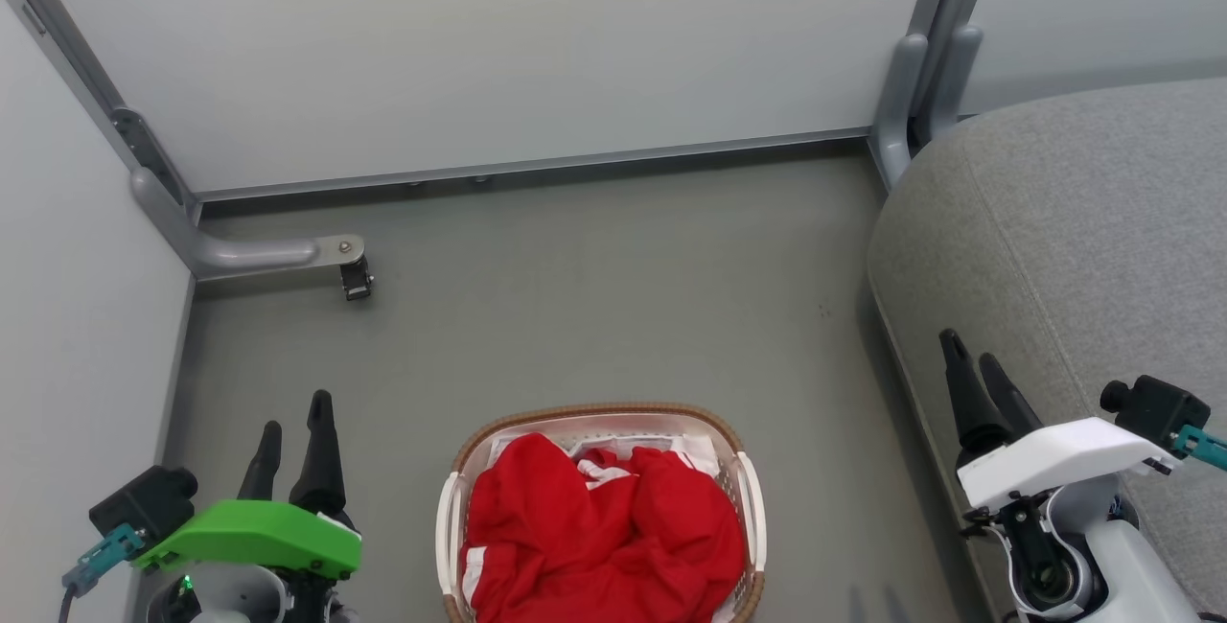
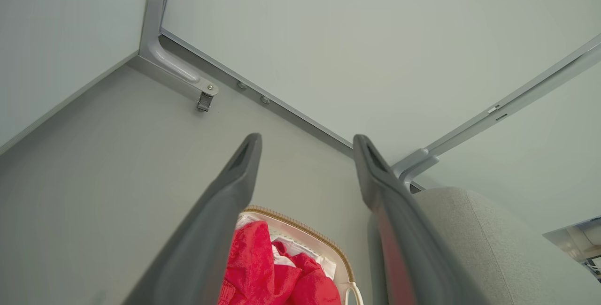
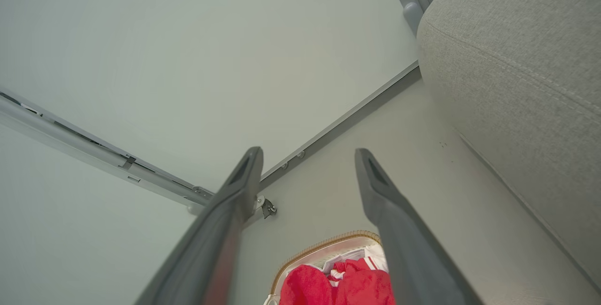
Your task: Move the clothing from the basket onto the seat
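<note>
The red clothing [image 1: 604, 537] is sitting bunched up in the wicker-rimmed laundry basket [image 1: 594, 409], which is resting on the grey floor [image 1: 594, 297] between the two claws. The left gripper [image 1: 295, 412] is hovering just left of the basket, fingers spread wide, gripping nothing. The right gripper [image 1: 968, 347] is hanging right by the edge of the grey seat [image 1: 1083, 220], also gaping and empty. A partition's metal foot [image 1: 278, 254] is poking out ahead of the left claw, well apart from the basket.
</note>
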{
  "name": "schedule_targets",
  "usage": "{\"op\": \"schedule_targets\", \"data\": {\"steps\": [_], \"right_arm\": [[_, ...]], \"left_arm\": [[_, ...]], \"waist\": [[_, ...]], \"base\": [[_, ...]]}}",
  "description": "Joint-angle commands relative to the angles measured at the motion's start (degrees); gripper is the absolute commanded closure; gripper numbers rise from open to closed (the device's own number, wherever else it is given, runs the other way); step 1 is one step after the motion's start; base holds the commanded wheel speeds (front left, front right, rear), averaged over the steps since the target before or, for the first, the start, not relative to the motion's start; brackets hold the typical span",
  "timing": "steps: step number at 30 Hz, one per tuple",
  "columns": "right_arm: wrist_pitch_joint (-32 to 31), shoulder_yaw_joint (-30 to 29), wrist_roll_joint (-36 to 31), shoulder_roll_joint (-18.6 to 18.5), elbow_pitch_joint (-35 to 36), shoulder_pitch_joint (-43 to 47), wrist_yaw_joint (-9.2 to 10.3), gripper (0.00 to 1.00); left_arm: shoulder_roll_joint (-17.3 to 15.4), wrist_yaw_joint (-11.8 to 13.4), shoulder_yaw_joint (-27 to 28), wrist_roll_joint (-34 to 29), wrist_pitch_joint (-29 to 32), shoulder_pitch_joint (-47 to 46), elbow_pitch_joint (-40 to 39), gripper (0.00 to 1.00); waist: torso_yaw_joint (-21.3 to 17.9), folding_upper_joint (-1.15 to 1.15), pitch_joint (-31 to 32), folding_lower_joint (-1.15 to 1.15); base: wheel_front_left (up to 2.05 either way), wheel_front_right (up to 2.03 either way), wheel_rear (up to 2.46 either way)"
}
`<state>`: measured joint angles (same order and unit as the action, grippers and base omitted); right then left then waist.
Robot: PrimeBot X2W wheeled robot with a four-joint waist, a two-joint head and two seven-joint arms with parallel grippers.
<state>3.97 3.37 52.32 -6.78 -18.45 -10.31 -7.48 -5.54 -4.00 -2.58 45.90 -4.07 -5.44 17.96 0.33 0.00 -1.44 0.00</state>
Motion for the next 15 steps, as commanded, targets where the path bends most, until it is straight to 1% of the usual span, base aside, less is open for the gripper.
{"op": "schedule_targets", "data": {"steps": [1, 15], "right_arm": [[0.6, 0.52, -1.85, -0.74, 0.14, -1.56, -0.02, 0.0], [3.07, 4.21, -12.64, -1.71, -1.68, -2.44, -0.02, 0.0]], "left_arm": [[-0.88, 0.46, -0.63, -2.01, -0.52, -1.73, -0.31, 0.0], [-2.53, 3.1, -5.47, -12.21, -2.99, -1.5, -0.26, 0.0]], "waist": [[0.01, 0.0, -0.05, 0.0], [0.07, 0.0, -0.13, 0.0]], "base": [[0.0, 0.0, 0.0], [0.0, 0.0, 0.0]]}}
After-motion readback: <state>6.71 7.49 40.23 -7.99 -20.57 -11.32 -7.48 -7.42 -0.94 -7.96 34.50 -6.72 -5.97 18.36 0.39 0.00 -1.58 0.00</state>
